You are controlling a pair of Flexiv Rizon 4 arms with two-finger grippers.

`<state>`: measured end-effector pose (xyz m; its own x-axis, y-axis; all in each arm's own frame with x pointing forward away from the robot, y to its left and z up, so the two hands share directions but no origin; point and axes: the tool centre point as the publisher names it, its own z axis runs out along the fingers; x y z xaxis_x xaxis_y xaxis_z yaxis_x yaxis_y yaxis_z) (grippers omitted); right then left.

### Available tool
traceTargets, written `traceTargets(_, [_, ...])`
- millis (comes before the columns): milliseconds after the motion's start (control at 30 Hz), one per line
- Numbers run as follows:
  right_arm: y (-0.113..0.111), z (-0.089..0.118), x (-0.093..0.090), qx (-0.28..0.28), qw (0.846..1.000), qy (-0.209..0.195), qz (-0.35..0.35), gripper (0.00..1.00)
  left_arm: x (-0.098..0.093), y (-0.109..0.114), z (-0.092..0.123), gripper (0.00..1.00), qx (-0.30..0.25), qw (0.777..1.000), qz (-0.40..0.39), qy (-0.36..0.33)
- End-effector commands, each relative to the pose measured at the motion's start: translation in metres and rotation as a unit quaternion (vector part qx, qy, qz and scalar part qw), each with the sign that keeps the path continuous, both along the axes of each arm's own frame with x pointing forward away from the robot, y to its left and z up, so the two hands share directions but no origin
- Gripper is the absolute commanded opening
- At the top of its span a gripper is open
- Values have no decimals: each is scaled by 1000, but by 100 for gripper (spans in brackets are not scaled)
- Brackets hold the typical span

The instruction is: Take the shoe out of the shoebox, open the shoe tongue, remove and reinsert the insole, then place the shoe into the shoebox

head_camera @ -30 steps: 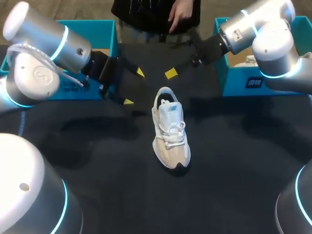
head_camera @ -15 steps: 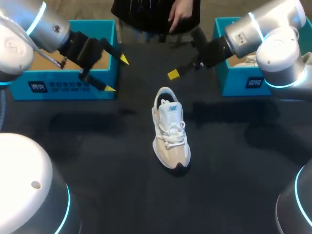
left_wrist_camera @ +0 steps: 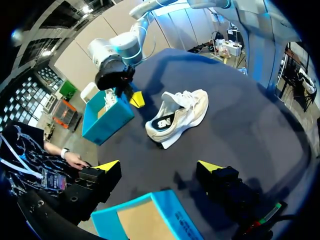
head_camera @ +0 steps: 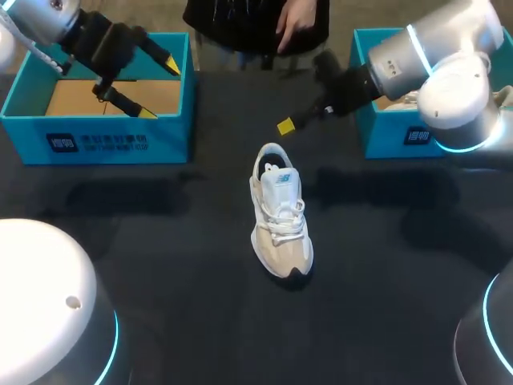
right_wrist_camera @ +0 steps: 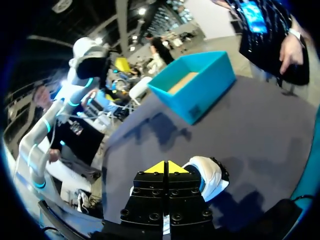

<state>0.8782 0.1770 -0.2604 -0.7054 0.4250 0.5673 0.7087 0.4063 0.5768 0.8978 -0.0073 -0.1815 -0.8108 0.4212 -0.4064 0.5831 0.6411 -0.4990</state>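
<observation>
While over the shoebox (head_camera: 120,143), left pincer (head_camera: 159,88) splayed; right pincer (head_camera: 285,126) clenched near shoe (head_camera: 279,212); both empty.

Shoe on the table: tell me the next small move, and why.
Probably lower the right gripper toward the shoe and open its fingers to take the tongue. The shoe stands alone, nothing holding it; the right gripper hangs shut near its heel, while the left gripper is open over the left box.

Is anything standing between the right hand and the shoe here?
Nothing visible does. The right hand, shut and empty, hangs just past the heel end of the shoe, with only bare table between them.
</observation>
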Motion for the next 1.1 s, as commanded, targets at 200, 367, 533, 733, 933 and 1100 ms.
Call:
traceTargets(200, [17, 9, -18, -196, 974, 33, -109, 0, -1, 12, 1, 100, 7, 1000, 12, 6])
traceTargets(367, [21, 10, -26, -251, 956, 43, -144, 0, 0, 16, -1, 100, 13, 1000, 25, 7])
traceTargets(533, [22, 7, -29, -273, 947, 43, -166, 0, 0, 16, -1, 100, 13, 1000, 25, 7])
traceTargets(733, [21, 2, -31, -295, 936, 43, -186, 0, 0, 16, -1, 100, 13, 1000, 25, 7])
traceTargets(933, [18, -6, -37, -312, 925, 44, -211, 0, 0, 16, -1, 100, 13, 1000, 25, 7])
traceTargets(1100, [22, -15, -42, -327, 918, 50, -220, 0, 0, 16, -1, 100, 13, 1000, 25, 7])
